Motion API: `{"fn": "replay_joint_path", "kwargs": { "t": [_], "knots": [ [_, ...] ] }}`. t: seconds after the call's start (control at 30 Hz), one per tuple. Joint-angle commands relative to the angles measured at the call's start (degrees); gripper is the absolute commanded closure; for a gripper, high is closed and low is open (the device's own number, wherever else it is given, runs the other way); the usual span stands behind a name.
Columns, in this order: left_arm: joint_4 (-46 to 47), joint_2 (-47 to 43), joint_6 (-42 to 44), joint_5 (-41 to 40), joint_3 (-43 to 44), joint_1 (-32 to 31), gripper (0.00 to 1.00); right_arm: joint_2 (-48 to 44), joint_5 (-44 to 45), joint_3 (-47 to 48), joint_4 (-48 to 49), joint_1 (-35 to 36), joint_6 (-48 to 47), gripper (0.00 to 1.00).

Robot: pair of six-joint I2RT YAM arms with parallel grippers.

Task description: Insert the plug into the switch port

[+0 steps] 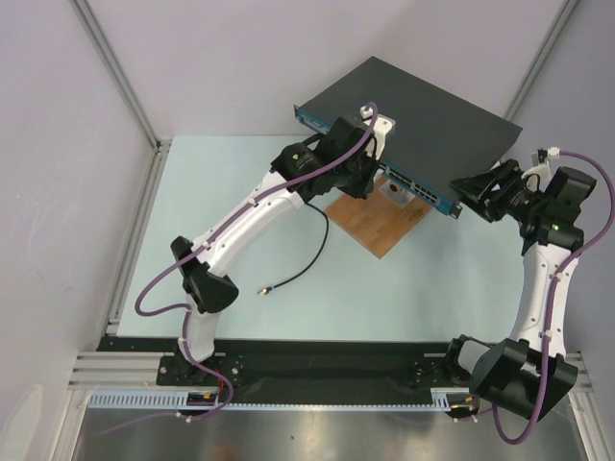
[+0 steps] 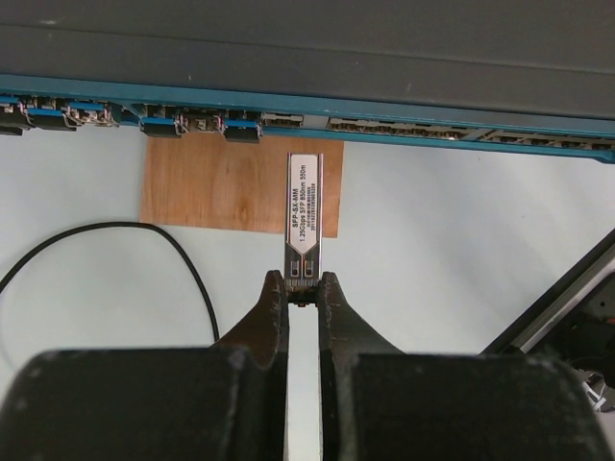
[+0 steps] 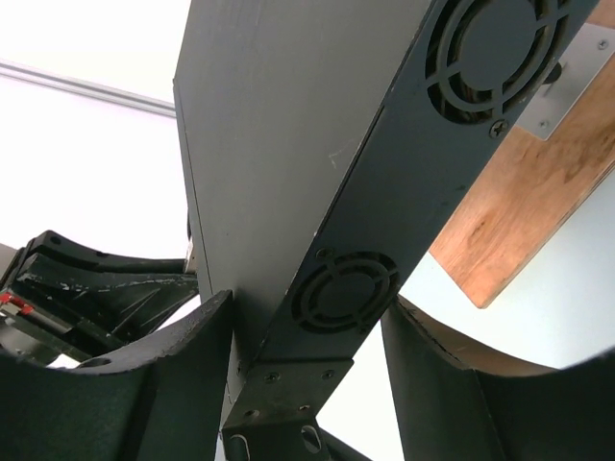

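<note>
Plug (image 2: 304,216) clenched by its tail in my left hand (image 2: 304,288), just short of the switch (image 2: 307,58) front, near the far edge of the table (image 1: 452,288). Right hand (image 3: 303,331) straddles the switch end; it's clamped. Risk: switch slides back, or plug tilts and jams.

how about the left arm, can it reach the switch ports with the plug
Probably yes: only open space above the wooden board lies between the SFP plug and the switch ports.
</note>
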Motion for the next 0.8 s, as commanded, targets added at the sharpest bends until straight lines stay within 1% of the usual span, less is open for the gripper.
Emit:
{"fn": "replay_joint_path", "kwargs": {
  "t": [0.0,0.03,0.07,0.1,0.13,0.23,0.27,0.33,0.77],
  "knots": [
    [2.63,0.59,-0.82,-1.42,2.63,0.84,1.00,-1.12,-1.70,0.44,5.23,2.60,-1.69,0.70],
    [2.72,0.68,-0.82,-1.77,2.72,0.92,1.00,-1.21,-1.70,0.35,5.23,2.69,-1.69,0.73],
    [2.80,0.86,-0.74,-1.94,2.63,1.10,1.00,-1.21,-1.70,0.26,5.23,2.78,-1.69,0.79],
    [2.98,0.95,-0.65,-2.29,2.72,1.10,1.00,-1.30,-1.79,0.26,5.40,2.87,-1.69,0.82],
    [3.15,1.03,-0.56,-2.38,2.72,1.27,1.00,-1.21,-1.88,0.18,5.49,2.96,-1.69,0.87],
    [4.03,1.12,-0.03,-2.82,2.72,1.36,1.00,-1.21,-1.79,0.09,5.67,3.22,-1.69,0.96],
    [4.38,1.21,0.14,-3.09,2.81,1.36,1.00,-1.21,-1.71,0.09,5.58,3.22,-1.61,0.98],
    [4.91,1.21,0.41,-3.44,3.07,1.36,1.00,-1.21,-1.53,0.09,5.58,3.31,-1.69,1.00],
    [5.53,1.91,0.14,-3.88,3.69,1.36,1.00,-1.30,-1.27,0.09,6.11,3.92,-1.78,1.00]
  ]
}}
